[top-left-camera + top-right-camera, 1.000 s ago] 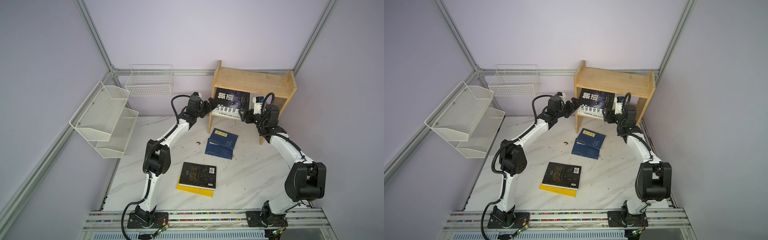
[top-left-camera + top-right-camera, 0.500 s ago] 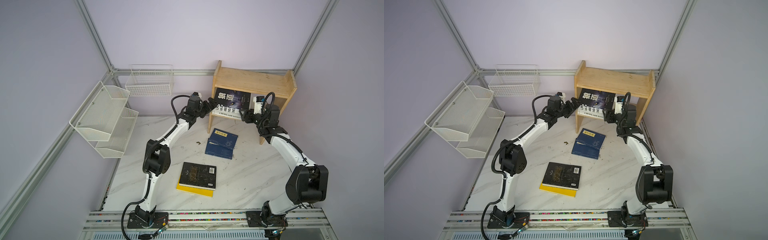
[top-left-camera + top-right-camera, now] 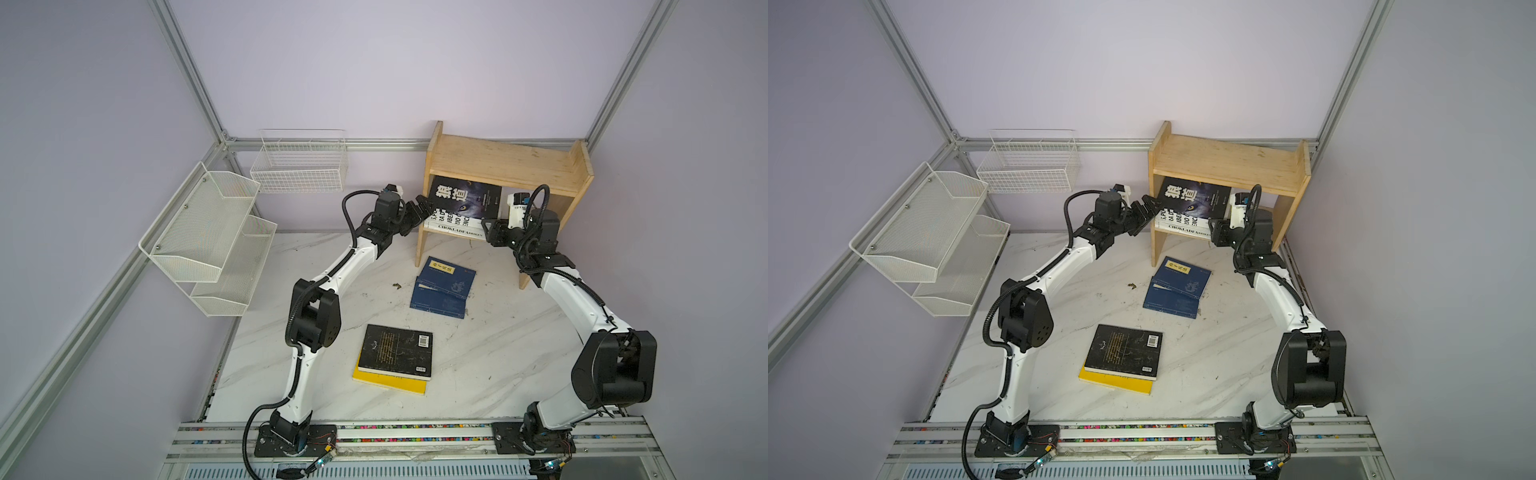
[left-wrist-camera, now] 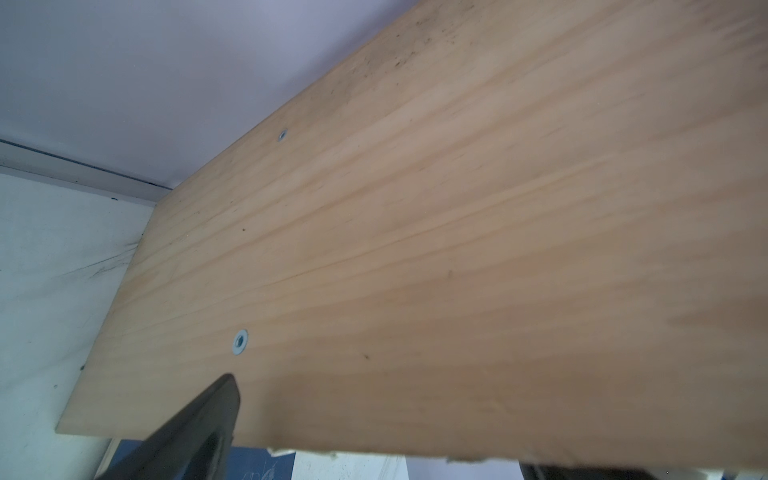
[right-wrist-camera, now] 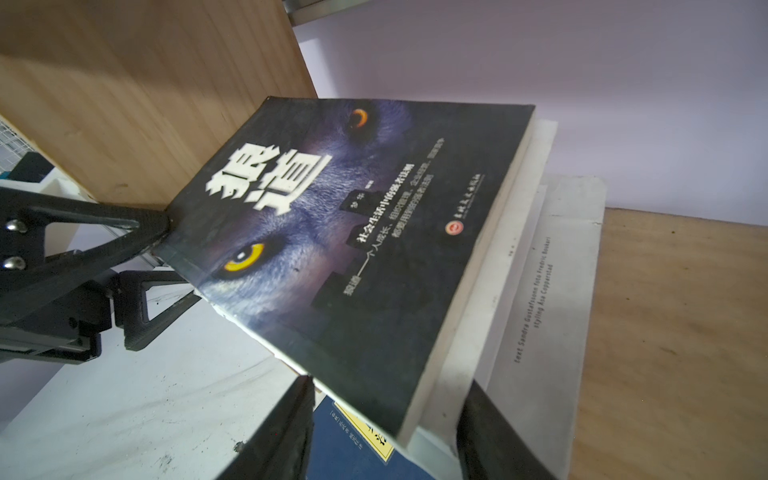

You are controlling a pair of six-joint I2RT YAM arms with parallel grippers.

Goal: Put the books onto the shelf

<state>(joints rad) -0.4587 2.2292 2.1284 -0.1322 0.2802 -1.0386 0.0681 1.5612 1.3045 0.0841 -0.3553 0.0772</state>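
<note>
The wooden shelf (image 3: 507,166) (image 3: 1225,162) stands at the back. On its lower tier a black wolf-cover book (image 3: 465,199) (image 5: 353,249) leans tilted on white books (image 3: 453,227) (image 5: 544,291). My left gripper (image 3: 419,208) (image 5: 178,257) is open at the book's left corner, one finger touching it; the shelf's side panel (image 4: 457,249) fills the left wrist view. My right gripper (image 3: 488,230) (image 5: 390,436) is open, its fingers (image 5: 291,432) on either side of the book's right corner. Two navy books (image 3: 442,286) and a black book (image 3: 395,351) on a yellow one (image 3: 388,380) lie on the table.
A white mesh tiered rack (image 3: 208,237) and a white wire basket (image 3: 299,166) hang on the left and back walls. The marble table (image 3: 498,353) ends at a metal rail (image 3: 415,436) in front. A small scrap (image 3: 396,285) lies beside the navy books.
The black book on the shelf has kept its tilt. The right gripper's jaws have narrowed round its corner. The left arm has barely moved.
</note>
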